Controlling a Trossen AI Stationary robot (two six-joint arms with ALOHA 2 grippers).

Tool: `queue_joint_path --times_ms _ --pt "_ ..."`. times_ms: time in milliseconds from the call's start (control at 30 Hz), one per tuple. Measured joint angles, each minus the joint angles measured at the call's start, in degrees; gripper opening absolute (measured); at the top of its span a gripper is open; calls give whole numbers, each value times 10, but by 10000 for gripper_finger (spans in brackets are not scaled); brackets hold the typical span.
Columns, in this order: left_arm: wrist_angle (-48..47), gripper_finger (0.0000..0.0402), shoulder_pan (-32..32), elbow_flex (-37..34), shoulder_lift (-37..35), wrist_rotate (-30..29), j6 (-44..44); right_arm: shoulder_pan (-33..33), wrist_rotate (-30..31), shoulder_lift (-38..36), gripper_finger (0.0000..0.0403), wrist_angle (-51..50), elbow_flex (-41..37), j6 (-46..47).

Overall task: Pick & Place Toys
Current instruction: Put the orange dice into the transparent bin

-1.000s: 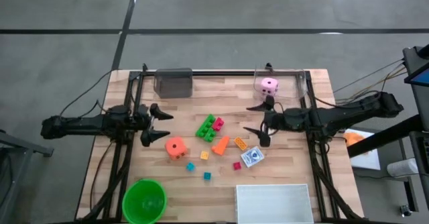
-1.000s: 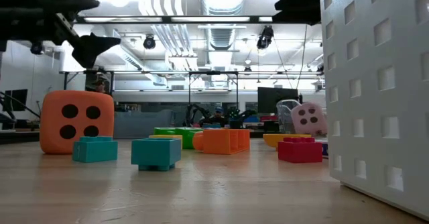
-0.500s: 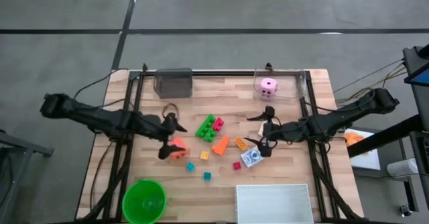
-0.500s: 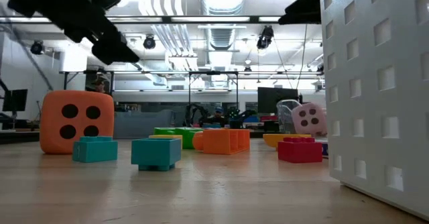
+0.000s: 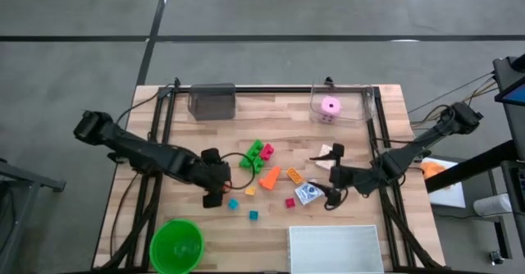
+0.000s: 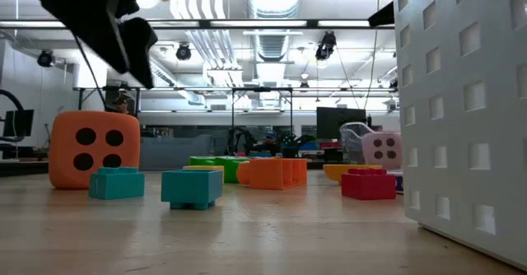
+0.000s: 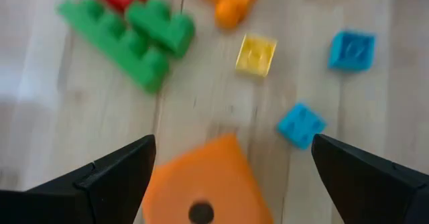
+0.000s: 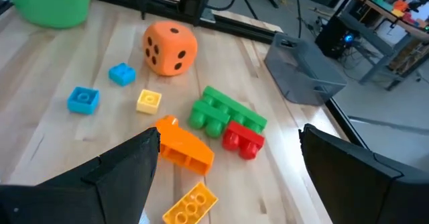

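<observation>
Lying flat, green bricks diagonal

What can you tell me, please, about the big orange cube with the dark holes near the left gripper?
The orange cube is a rounded, matte die, foam-like in look, with dark round holes: four show on one face in the low view. It sits flat on the wooden table, beside small teal bricks. The left gripper hangs open right above it, fingers either side, not gripping.
</observation>
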Motion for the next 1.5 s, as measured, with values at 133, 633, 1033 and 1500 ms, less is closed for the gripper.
queue_joint_path --times_ms 133,633,1033,1500 --pt "-64 400 -3 25 52 13 -33 24 25 0 351 -2 -13 14" --pt "-69 400 -1 31 161 -24 -65 38 56 -1 351 -2 -37 45" --pt "21 281 -5 -18 209 60 -119 38 56 -1 351 -2 -37 51" --pt "16 90 -4 -1 126 53 -20 37 58 -1 351 -1 -37 51"
